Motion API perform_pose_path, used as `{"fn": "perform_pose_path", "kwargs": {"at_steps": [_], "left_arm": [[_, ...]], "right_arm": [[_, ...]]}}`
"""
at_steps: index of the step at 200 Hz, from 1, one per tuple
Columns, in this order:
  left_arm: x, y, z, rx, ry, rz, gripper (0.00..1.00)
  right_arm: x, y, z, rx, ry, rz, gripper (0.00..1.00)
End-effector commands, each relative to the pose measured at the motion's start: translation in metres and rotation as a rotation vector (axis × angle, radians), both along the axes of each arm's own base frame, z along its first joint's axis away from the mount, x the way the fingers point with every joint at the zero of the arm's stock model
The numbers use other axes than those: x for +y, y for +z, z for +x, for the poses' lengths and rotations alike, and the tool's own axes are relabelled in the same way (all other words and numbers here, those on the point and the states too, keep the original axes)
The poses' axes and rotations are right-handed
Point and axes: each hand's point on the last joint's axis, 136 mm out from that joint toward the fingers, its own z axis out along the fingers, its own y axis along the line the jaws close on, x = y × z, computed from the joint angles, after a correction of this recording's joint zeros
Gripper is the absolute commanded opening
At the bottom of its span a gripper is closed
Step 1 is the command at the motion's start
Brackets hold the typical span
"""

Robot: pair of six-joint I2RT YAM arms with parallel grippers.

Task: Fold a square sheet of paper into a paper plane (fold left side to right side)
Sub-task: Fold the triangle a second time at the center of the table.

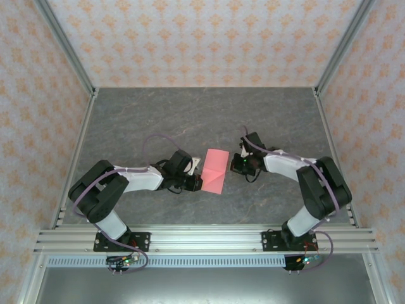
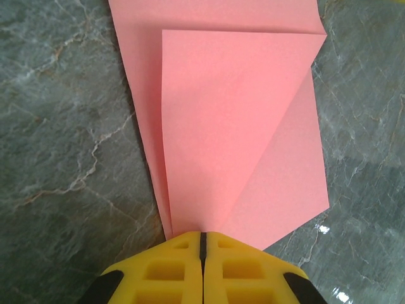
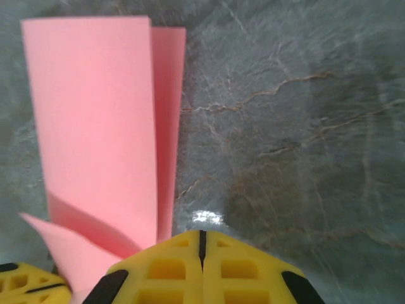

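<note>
looking down from above, we are seeing the square sheet of paper [image 1: 214, 170] lying near the middle of the grey marbled surface [image 1: 158, 120], between the two arms. it is pink-red and partly folded, one layer lapping over another, and the upper layer is not sitting quite flat. the left fingers [image 2: 177, 269] are reaching to its near-left edge and the right fingers [image 3: 234, 269] to its right edge, so the two are facing each other across the sheet.

in the left wrist view the yellow left fingers are pressing together with no gap along their seam. the upper flap is narrowing toward their tips and meeting them, and a soft diagonal bulge is running across it. the lower layer is showing as a strip past the flap on the left and at the far end. we are not able to tell whether the tips are nipping a layer or only touching it.

in the right wrist view the right fingers are likewise sitting fully closed. the sheet is stretching away on their left, its near end passing behind their left tip, and a corner is curling up at the lower left, just beside a yellow tip of the left fingers. whether the right fingers are gripping any paper we are unable to say.
</note>
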Motion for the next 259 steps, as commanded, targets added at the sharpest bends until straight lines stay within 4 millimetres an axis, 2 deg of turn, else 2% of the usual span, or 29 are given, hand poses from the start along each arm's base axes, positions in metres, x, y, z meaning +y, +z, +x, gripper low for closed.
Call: {"fn": "perform_pose_path", "kwargs": {"at_steps": [1,30,64,94,133,162,207,259], "left_arm": [[0.028,-0.021,-0.018,0.068,0.024,0.131,0.06],[0.025,-0.018,-0.015,0.062,0.023,0.124,0.06],[0.022,-0.015,-0.014,0.056,0.014,0.124,0.06],[0.019,-0.016,-0.013,0.054,0.011,0.128,0.07],[0.017,-0.015,-0.013,0.049,0.009,0.125,0.07],[0.016,-0.014,-0.013,0.047,0.006,0.125,0.06],[0.015,-0.015,-0.014,0.046,0.004,0.123,0.06],[0.014,-0.016,-0.015,0.045,0.001,0.127,0.07]], "right_arm": [[0.008,0.027,-0.002,-0.056,0.015,0.041,0.05],[0.047,0.023,-0.011,-0.018,0.078,0.143,0.05],[0.071,0.015,-0.014,0.005,0.115,0.167,0.05],[0.078,0.007,-0.021,0.038,0.138,0.171,0.05],[0.085,0.008,-0.036,0.048,0.173,0.169,0.05],[0.100,0.004,-0.047,0.090,0.203,0.197,0.05],[0.113,0.003,-0.045,0.097,0.219,0.209,0.05],[0.116,-0.004,-0.050,0.125,0.221,0.211,0.05]]}}
